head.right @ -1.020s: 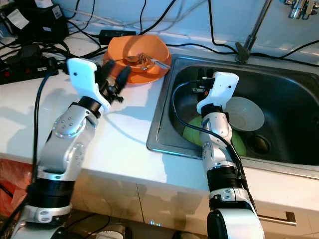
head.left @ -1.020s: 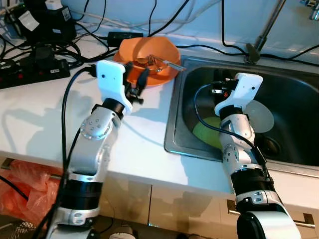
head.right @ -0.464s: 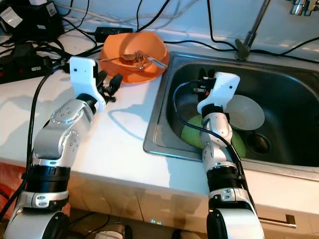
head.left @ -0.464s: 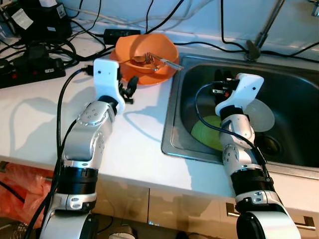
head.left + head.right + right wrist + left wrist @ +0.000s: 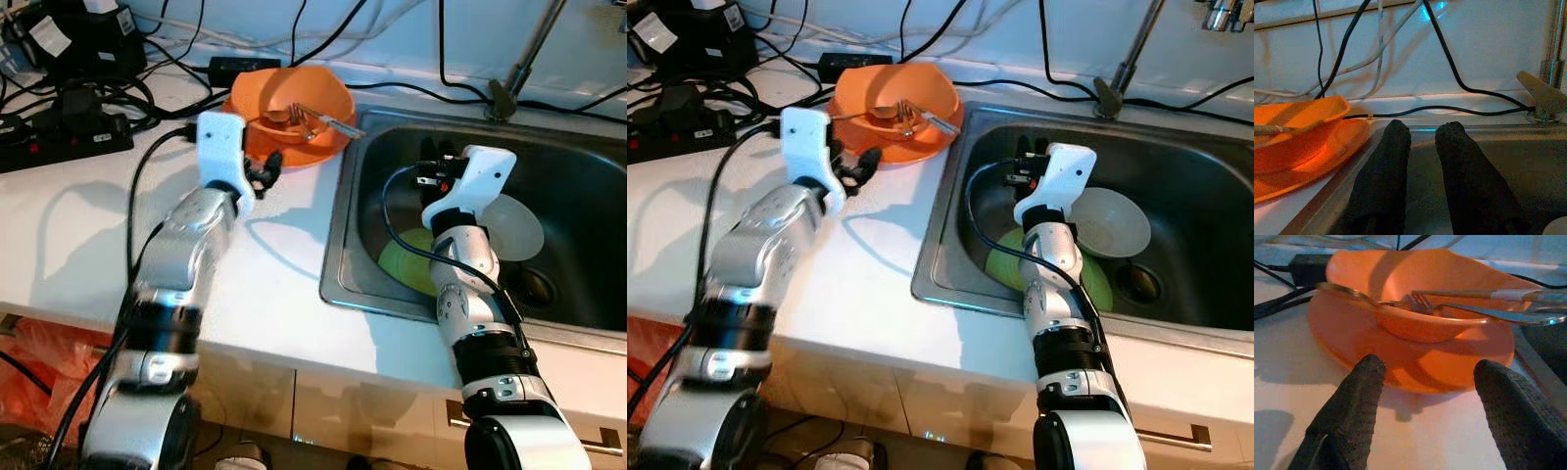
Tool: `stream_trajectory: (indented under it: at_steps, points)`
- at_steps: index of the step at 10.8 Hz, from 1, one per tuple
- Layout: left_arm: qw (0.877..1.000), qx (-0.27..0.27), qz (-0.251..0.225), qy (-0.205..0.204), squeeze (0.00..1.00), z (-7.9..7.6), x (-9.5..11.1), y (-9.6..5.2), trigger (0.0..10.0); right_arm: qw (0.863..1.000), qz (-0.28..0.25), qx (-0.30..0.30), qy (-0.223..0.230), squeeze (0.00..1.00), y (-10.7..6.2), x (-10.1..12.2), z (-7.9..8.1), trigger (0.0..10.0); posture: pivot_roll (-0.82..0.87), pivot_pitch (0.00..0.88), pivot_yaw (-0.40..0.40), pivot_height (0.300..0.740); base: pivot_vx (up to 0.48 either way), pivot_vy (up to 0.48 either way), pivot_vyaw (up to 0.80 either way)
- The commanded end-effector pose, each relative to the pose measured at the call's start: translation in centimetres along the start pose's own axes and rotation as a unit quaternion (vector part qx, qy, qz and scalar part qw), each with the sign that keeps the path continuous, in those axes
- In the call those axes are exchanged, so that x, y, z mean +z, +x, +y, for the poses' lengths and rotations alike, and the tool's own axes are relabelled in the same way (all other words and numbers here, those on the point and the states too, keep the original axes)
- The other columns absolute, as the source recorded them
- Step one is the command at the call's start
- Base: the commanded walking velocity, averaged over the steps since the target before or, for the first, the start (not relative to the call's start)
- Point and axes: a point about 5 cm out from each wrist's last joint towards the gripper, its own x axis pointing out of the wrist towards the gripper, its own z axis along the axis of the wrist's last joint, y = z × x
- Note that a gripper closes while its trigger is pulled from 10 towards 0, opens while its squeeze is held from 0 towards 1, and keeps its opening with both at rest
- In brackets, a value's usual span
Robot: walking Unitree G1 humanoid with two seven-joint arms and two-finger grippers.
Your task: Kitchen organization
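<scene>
An orange bowl (image 5: 284, 98) sits on an orange plate (image 5: 312, 153) on the white counter, beside the sink's left rim. A fork (image 5: 1422, 303), a spoon (image 5: 1347, 290) and a knife (image 5: 1508, 316) lie across the bowl. My left gripper (image 5: 266, 166) is open and low over the counter, just short of the plate's near rim, holding nothing. Inside the steel sink (image 5: 338, 225) lie a green plate (image 5: 404, 264) and a white dish (image 5: 517, 227). My right gripper (image 5: 431, 162) hovers over the sink's left part, slightly open and empty, above the green plate.
A black power strip (image 5: 61, 132) and several tangled cables cover the counter's back left. The faucet base (image 5: 505, 96) stands behind the sink. Bare white counter (image 5: 284, 269) lies in front of the plate. An orange bag (image 5: 44, 372) sits below the counter edge.
My left arm has stretched forward and its gripper has dropped lower, staying at the plate's near rim. The right arm has held still. The camera shifted slightly.
</scene>
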Motion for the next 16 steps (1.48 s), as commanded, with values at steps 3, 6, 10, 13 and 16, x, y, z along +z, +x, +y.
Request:
stream_trajectory:
  at_steps: [3, 6, 10, 13, 16]
  points:
    - [1.000, -0.012, 0.000, 0.014, 0.00, 0.0, 0.8, 1.1, 0.0, 1.000, -0.007, -0.002, 0.003, 0.00, 0.3, 0.3, 0.0, 10.0, 0.22, 0.078, -0.005, 0.740, 0.000, 0.000, 0.00]
    - [0.999, -0.017, 0.014, 0.036, 0.00, 0.2, 1.6, 2.2, 0.0, 1.000, -0.008, -0.003, 0.004, 0.00, 0.3, 0.4, 0.0, 10.0, 0.21, 0.082, -0.003, 0.740, 0.000, 0.000, 0.00]
    - [0.998, -0.026, 0.041, 0.048, 0.00, 0.3, 1.1, 2.7, 0.0, 1.000, -0.007, -0.005, 0.003, 0.00, 0.3, 0.3, -0.1, 10.0, 0.21, 0.089, -0.003, 0.740, 0.000, 0.000, 0.00]
    - [0.997, -0.028, 0.054, 0.054, 0.00, 0.5, 1.3, 3.2, 0.0, 1.000, -0.006, -0.004, 0.004, 0.00, 0.4, 0.3, 0.0, 10.0, 0.21, 0.093, 0.000, 0.740, 0.000, 0.000, 0.00]
    - [0.997, -0.029, 0.052, 0.055, 0.00, 0.2, 1.7, 3.9, 0.0, 1.000, -0.006, -0.005, 0.005, 0.00, 0.2, 0.3, 0.0, 10.0, 0.21, 0.095, 0.004, 0.740, 0.000, 0.000, 0.00]
